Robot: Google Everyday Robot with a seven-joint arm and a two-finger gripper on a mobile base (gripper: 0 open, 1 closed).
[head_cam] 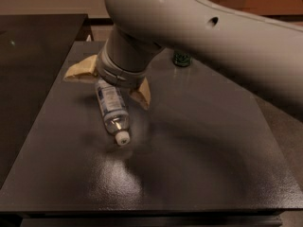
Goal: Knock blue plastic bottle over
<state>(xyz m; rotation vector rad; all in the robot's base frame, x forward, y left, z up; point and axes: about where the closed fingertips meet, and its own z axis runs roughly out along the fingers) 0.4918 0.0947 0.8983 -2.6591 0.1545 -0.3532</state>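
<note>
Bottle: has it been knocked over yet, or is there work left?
Looks done: the bottle lies on its side on the table, cap toward the camera. The gripper hovers over its base, jaws spread open. Left: probably only backing the gripper off.

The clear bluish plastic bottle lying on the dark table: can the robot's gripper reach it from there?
Probably yes. The gripper hangs right over the bottom end of the clear bluish plastic bottle, its tan fingers spread open either side, and nothing lies between.
</note>
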